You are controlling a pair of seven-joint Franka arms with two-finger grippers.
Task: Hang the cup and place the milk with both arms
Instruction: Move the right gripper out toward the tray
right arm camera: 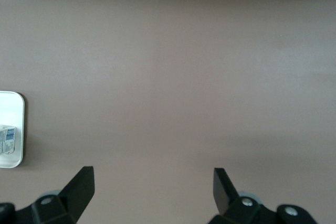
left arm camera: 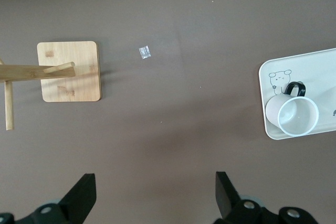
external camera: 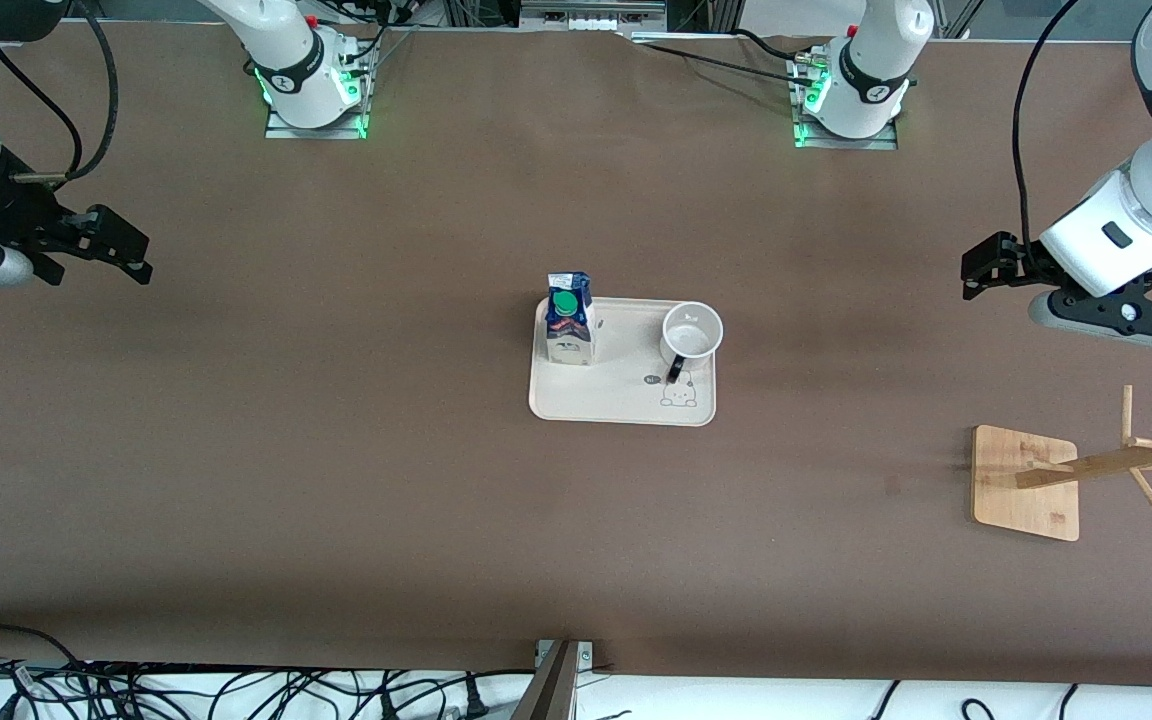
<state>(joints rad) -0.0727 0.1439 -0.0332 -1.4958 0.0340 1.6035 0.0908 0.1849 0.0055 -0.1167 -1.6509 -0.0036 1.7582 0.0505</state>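
I see the cup [external camera: 691, 332] and the milk [external camera: 570, 318] standing upright, apart, on the cream tray [external camera: 616, 400] mid-bench. My left gripper [external camera: 981, 270] hangs over bare bench at its own end, jaws spread and empty, near the wooden cup rack [external camera: 1026, 482]; my right gripper [external camera: 121, 250] waits likewise, jaws wide

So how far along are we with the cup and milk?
Nothing looks done yet. The cup and milk stand on the tray; the wooden rack holds nothing. The left hand and right hand hang open and empty over bare table. Both pickups, hanging and placing remain.
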